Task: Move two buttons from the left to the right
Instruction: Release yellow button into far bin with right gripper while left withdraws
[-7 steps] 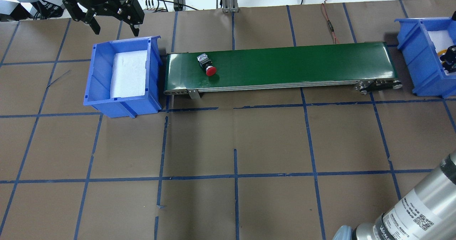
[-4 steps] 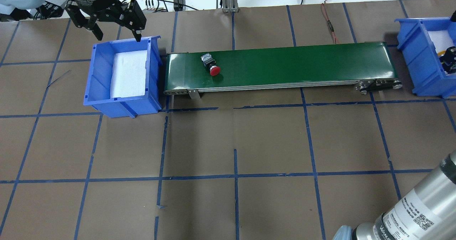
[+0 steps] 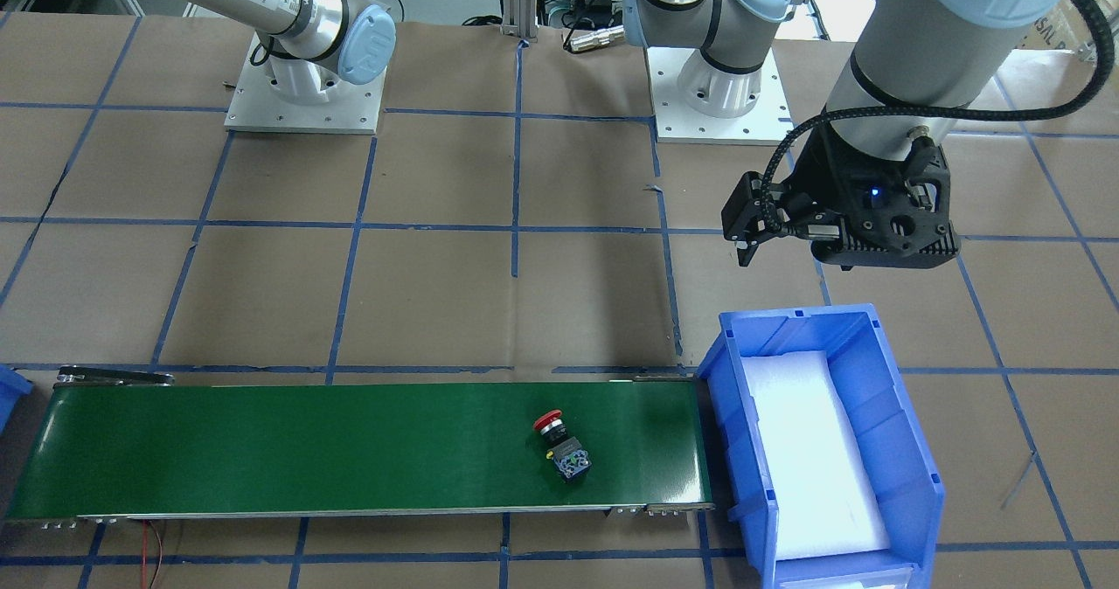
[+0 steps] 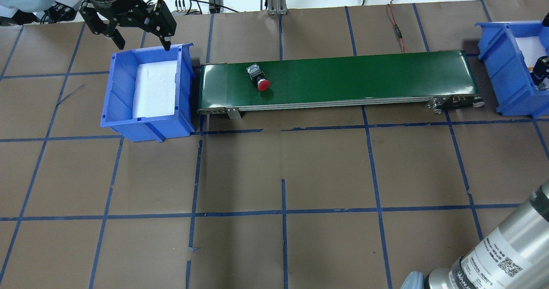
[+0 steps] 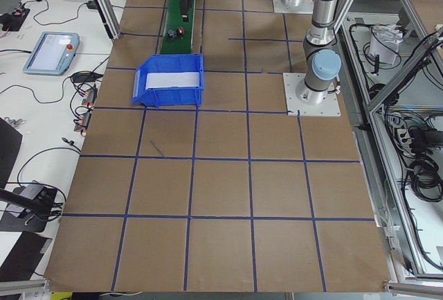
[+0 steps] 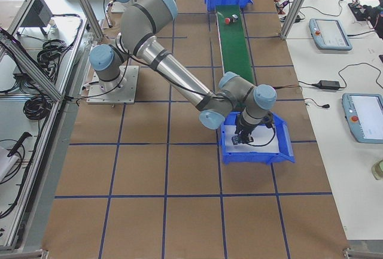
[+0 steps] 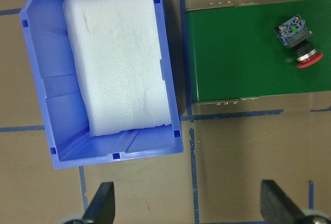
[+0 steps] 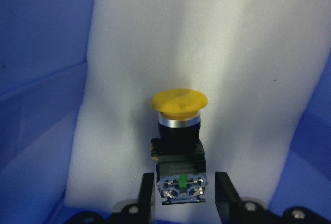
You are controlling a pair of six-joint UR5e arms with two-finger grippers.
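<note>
The red button (image 4: 259, 79) lies on its side on the green conveyor belt (image 4: 343, 79) near its left end; it also shows in the front view (image 3: 559, 445) and the left wrist view (image 7: 299, 40). My left gripper (image 4: 143, 45) is open and empty, above the far rim of the left blue bin (image 4: 146, 121). The yellow button (image 8: 179, 131) lies on white foam in the right blue bin (image 4: 497, 66). My right gripper (image 8: 181, 185) is down in that bin, its fingers either side of the button's contact block with narrow gaps showing.
The left bin holds only white foam (image 7: 119, 58). A cable (image 4: 396, 27) lies behind the belt. The right arm's forearm (image 4: 502, 246) crosses the near right corner. Brown paper with blue tape lines covers the table.
The red button has ridden the belt a little to the right. My left gripper dropped slightly toward the left bin's far rim, then held. The right gripper barely shifted.
</note>
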